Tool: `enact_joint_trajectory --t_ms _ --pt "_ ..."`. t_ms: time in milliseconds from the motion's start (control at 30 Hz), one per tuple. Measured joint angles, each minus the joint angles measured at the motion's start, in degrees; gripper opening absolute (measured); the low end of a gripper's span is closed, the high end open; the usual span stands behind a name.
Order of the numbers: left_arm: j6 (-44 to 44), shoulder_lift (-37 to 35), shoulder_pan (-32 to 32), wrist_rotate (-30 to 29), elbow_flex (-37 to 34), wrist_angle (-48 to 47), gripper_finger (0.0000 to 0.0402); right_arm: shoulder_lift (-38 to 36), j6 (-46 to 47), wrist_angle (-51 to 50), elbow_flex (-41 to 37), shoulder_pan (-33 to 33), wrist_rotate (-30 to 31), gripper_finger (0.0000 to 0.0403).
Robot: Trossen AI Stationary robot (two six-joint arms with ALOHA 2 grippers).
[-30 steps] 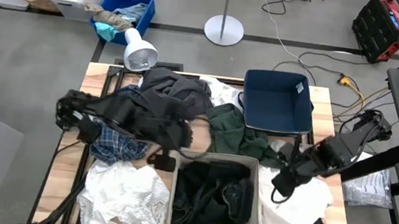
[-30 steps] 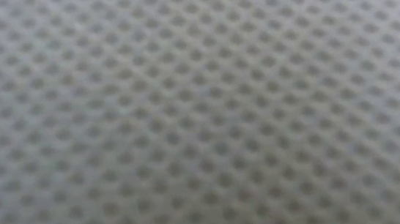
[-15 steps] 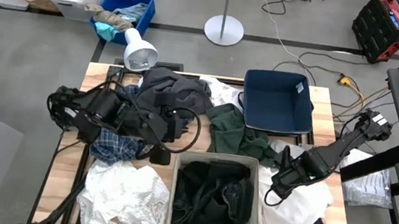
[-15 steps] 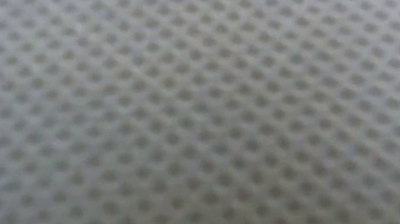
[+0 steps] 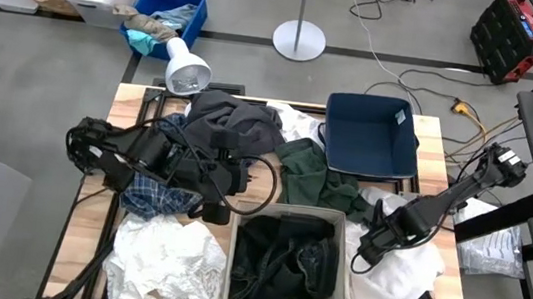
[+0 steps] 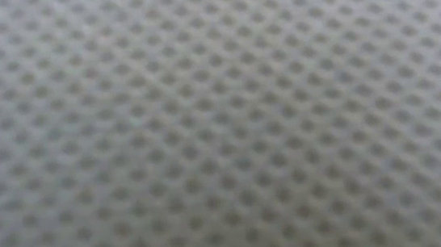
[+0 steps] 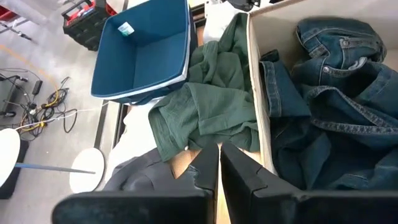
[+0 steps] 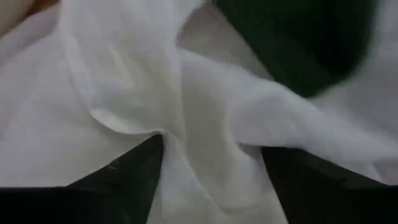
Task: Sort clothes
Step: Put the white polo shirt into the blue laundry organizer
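My right gripper stands open, low over the white garment at the table's near right; a raised fold of that cloth lies between its fingers. My left gripper is shut and holds nothing, near the far left corner of the tan bin, which holds dark denim. A dark green garment lies beyond the bin, a charcoal grey one at the far middle, a plaid shirt under the left arm, and another white garment at the near left. My right gripper comes at the white garment pointing almost straight down, its open fingers on either side of the raised fold. The cloth lies slack on the table. Whether the fingertips touch it, I cannot tell.
An empty blue bin stands at the far right of the table. A white lamp head sits at the far left edge. Cables loop from the left arm. A pale mesh cloth fills the low view.
My right gripper has moved a little toward the table's near edge and down onto the white garment. My left arm has barely moved.
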Motion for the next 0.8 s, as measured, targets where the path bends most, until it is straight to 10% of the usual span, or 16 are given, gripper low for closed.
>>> enact_joint_trajectory --t_ms 267,500,800 --pt "-0.07 0.0 0.0 -0.07 -0.07 0.31 0.0 1.05 -0.61 2.25 -0.37 0.0 1.27 0.003" --pt "-0.48 0.0 0.0 -0.09 -0.07 0.27 0.0 -1.36 0.21 -5.54 10.47 0.21 6.43 0.001" --pt "-0.48 -0.02 0.0 -1.21 -0.06 0.66 0.0 -1.65 -2.09 -12.3 32.42 0.42 29.19 0.0009"
